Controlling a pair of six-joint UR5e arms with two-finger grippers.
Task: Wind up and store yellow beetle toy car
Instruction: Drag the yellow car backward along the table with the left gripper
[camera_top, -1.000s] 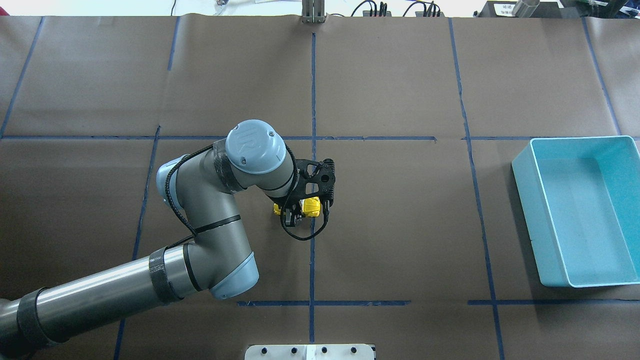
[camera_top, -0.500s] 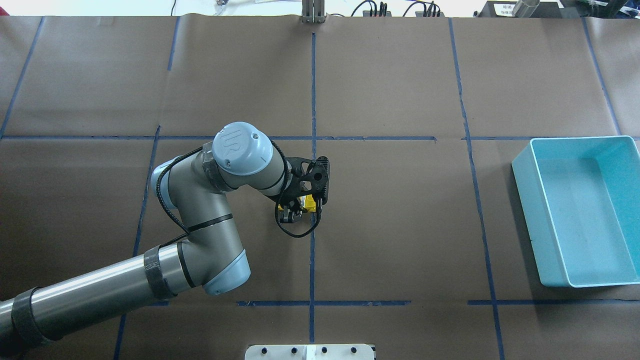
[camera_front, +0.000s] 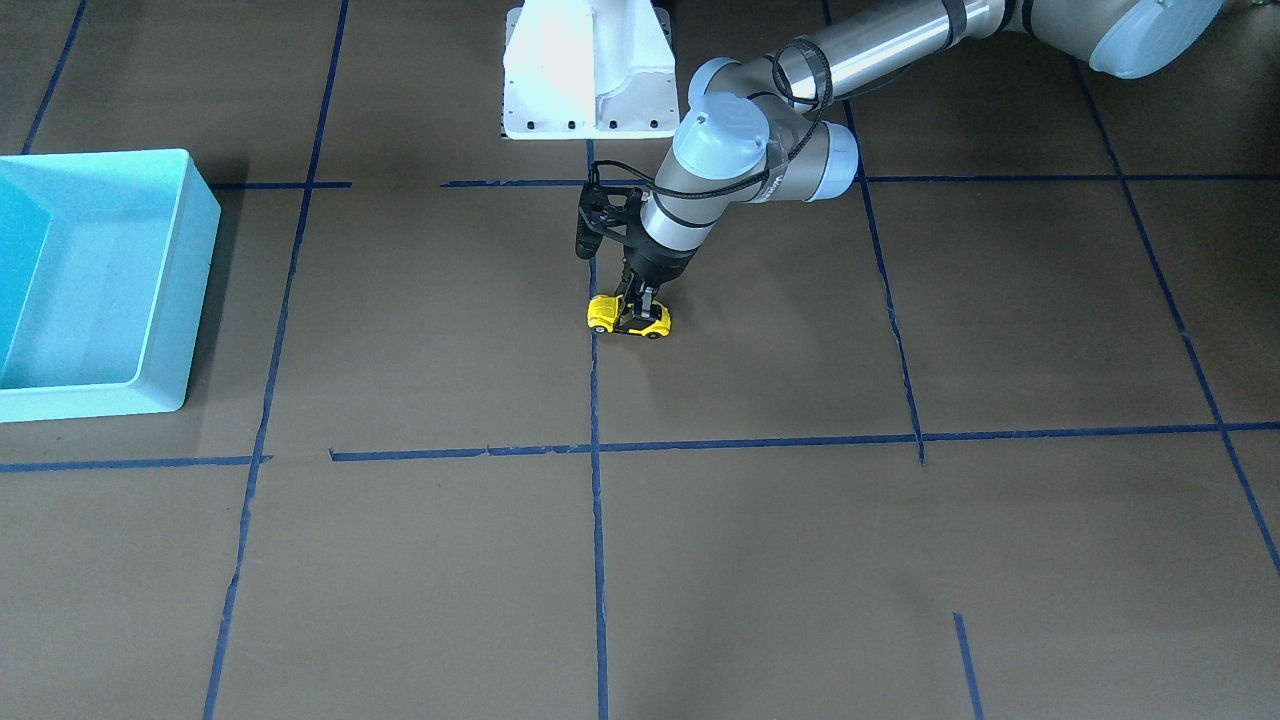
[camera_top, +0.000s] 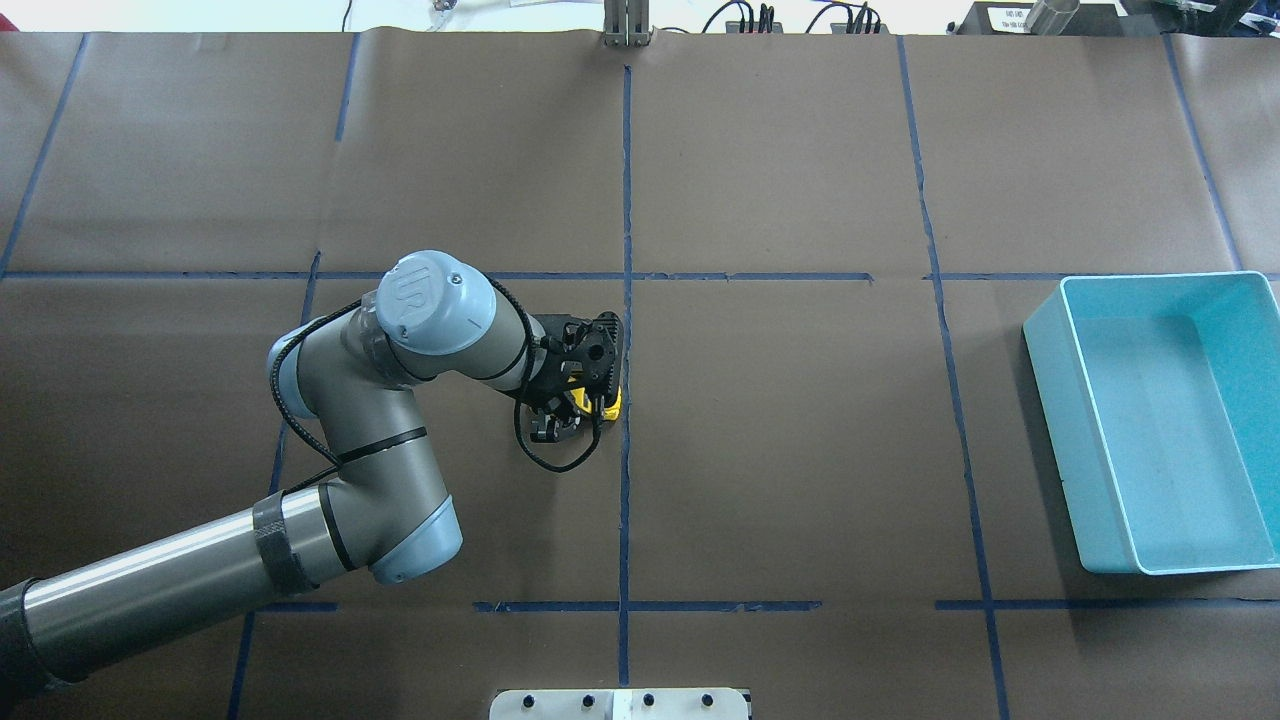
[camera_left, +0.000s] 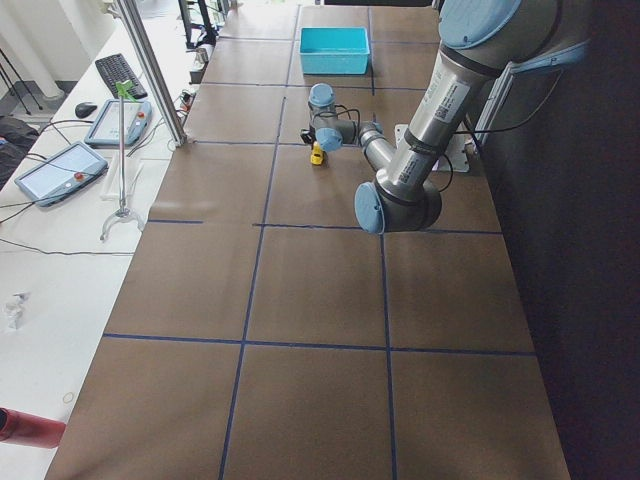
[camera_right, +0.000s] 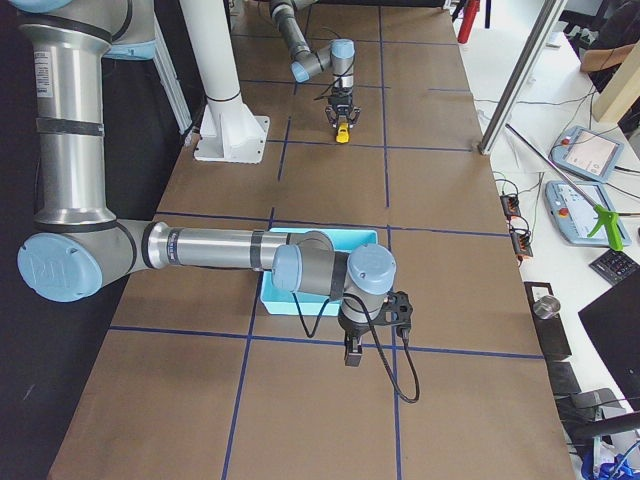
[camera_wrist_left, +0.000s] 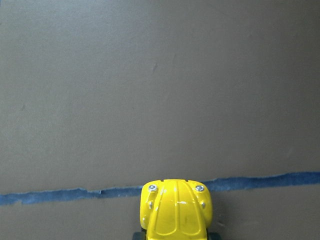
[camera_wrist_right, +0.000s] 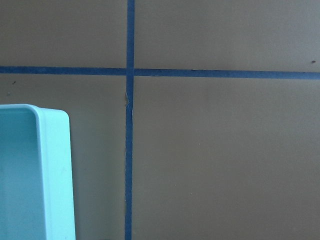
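Note:
The yellow beetle toy car (camera_front: 603, 314) stands on its wheels on the brown paper table, at the central blue tape line. It also shows in the overhead view (camera_top: 609, 404) and in the left wrist view (camera_wrist_left: 176, 210), bonnet pointing away from the camera. My left gripper (camera_front: 637, 308) reaches straight down and is shut on the car's body. The turquoise bin (camera_top: 1065, 440) stands at the table's right end and holds nothing. My right gripper (camera_right: 352, 352) hangs beside the bin; it shows only in the exterior right view, so I cannot tell whether it is open or shut.
Blue tape lines divide the table into squares. The white robot base (camera_front: 590, 70) stands at the table's near edge by the robot. The bin's corner (camera_wrist_right: 55, 175) shows in the right wrist view. Monitors and cables lie beyond the far edge.
My left arm has moved left in the overhead view, drawing the car along the table from over the central tape line to just left of it. The gripper stays shut on it.

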